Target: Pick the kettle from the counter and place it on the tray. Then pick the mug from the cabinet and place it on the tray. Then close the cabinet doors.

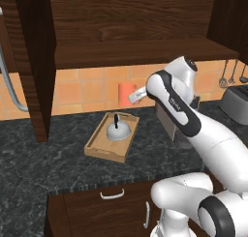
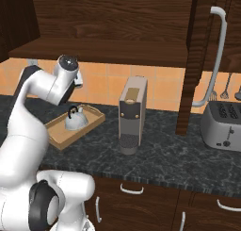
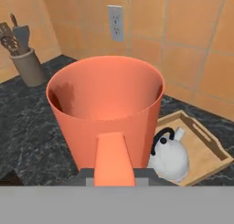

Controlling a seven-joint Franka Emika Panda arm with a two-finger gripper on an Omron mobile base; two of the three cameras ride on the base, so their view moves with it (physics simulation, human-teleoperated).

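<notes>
Carrying the small orange-red cylindrical mug (image 3: 106, 109), the white arm's two-finger gripper (image 1: 140, 94) was clamped on the mug's side loop handle, which ran straight down the middle of the hand view between the jaws. That grip kept the mug upright with its open mouth facing up, a sensible way to hold it for setting it down on its base.

The mug hung in the air in front of the orange tiled wall (image 1: 82, 88), below the dark-brown wood-grain wall cabinet (image 1: 131, 52) and high above the nearer part of the dark speckled marble-like counter (image 1: 43, 158). It was not yet over the shallow light-wood tray (image 1: 97, 149), which lay on the counter below it, to the left and farther back.

The small silvery-white dome-shaped kettle (image 1: 116, 130) with its thin black handle already stood in the far half of the tray, so the near half looked like the free spot for the mug. The first step therefore seemed done and the second under way.

The cabinet door (image 1: 38, 66) on the left, and the one on the right with its long silver bar handle (image 2: 214, 55), stood open, probably left so until the mug was placed. A tall grey coffee machine (image 2: 131, 114) stood to the right of the tray, well apart from the mug.
</notes>
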